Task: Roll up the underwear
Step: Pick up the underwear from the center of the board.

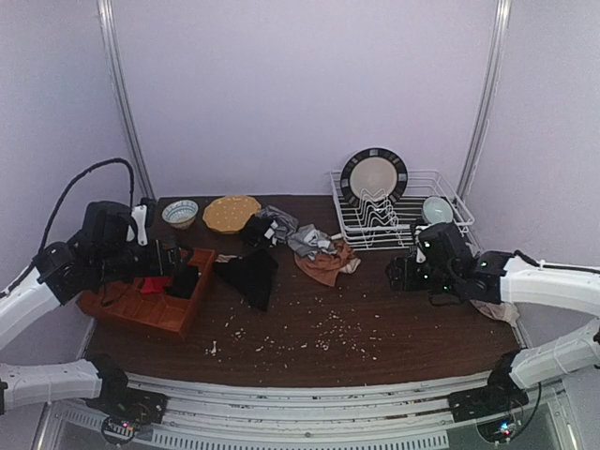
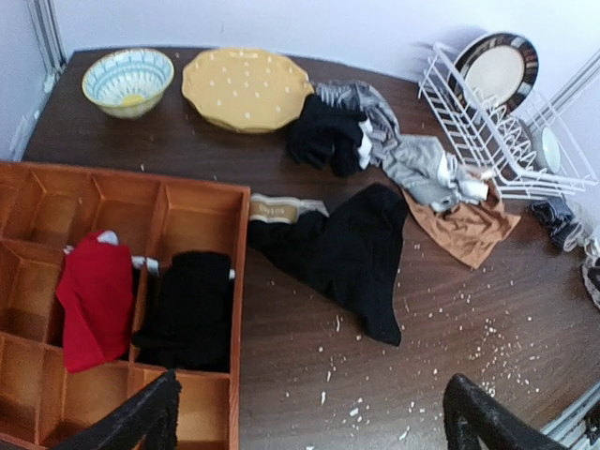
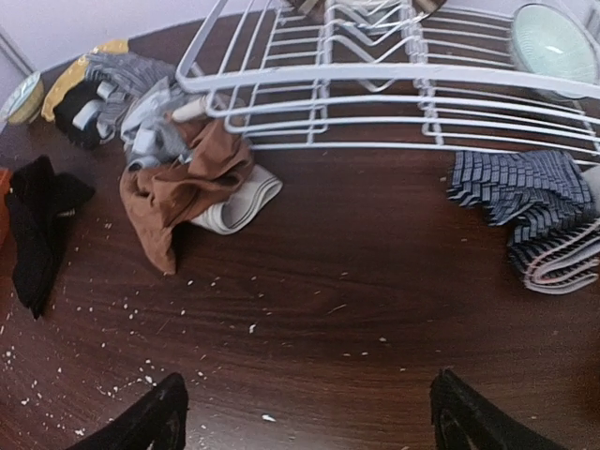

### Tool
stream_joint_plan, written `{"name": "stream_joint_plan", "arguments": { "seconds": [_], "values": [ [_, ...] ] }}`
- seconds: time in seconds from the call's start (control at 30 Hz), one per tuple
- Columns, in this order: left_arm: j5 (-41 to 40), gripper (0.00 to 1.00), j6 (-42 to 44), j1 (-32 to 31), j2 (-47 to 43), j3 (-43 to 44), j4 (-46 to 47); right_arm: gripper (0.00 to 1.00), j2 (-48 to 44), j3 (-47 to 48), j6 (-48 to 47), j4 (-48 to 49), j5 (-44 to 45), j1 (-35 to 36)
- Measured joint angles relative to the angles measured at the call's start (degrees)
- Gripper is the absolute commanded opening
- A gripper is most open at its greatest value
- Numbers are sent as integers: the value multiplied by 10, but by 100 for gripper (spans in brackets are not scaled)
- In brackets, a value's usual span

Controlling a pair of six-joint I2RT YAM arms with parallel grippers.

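A black underwear (image 2: 347, 253) lies flat on the table beside the wooden organizer (image 2: 239, 309). Right of it a tan-brown underwear (image 2: 464, 225) is crumpled under a light grey one (image 2: 422, 169). Another black bundle (image 2: 323, 136) sits by the yellow plate. A rolled black piece (image 2: 187, 309) and a red one (image 2: 94, 300) fill organizer compartments. My left gripper (image 2: 314, 412) hangs open over the organizer's right edge, holding nothing. My right gripper (image 3: 305, 412) is open above bare table, right of the tan-brown underwear (image 3: 183, 187).
A white wire dish rack (image 1: 412, 211) at the back right holds a plate (image 1: 373, 176) and a green bowl (image 1: 436, 208). A striped sock (image 3: 525, 197) lies in front of it. A yellow plate (image 1: 232, 213) and blue bowl (image 1: 180, 213) stand at the back left. Crumbs (image 1: 328, 333) dot the front.
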Motion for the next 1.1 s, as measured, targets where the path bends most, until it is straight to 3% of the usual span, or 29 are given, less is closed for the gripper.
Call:
{"name": "stream_joint_plan", "arguments": {
  "seconds": [0.23, 0.57, 0.7, 0.87, 1.0, 1.1],
  "values": [
    [60, 92, -49, -5, 6, -72, 7, 75, 168, 54, 38, 71, -50, 27],
    [92, 92, -75, -47, 69, -86, 42, 72, 302, 149, 108, 157, -72, 32],
    [97, 92, -78, -48, 86, -86, 47, 52, 355, 209, 144, 154, -69, 32],
    [104, 92, -78, -48, 95, -86, 51, 35, 424, 298, 165, 98, -60, 30],
    [106, 92, -78, -48, 106, -86, 51, 1, 436, 318, 161, 62, -58, 28],
    [108, 92, -78, -49, 116, -86, 53, 0, 435, 327, 162, 44, -59, 24]
  ]
}}
